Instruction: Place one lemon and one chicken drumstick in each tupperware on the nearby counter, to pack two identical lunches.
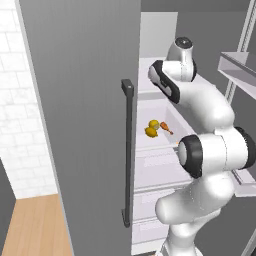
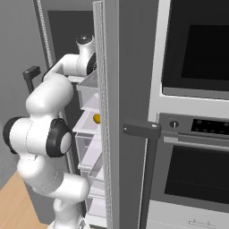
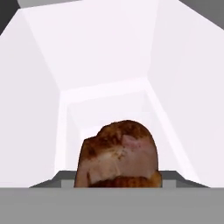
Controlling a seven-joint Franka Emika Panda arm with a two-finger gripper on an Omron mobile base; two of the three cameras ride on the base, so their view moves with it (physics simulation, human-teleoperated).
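1. Two yellow round lemons sit on the white glassy fridge shelf, and just beside them lies a brown chicken drumstick with an orange bone end.
2. Above that shelf, the white jointed robot arm reaches deep into the fridge, past the tall grey fridge door with its dark bar handle.
3. Up close, a second drumstick, a browned meaty lump, sits right at the hand camera; whether the jaws are clamped on it, I cannot tell.
4. My read: light, firm, slightly greasy skin. Grip across the thick meaty end, not the thin bone.
5. Likely step: lifting it out toward the containers.
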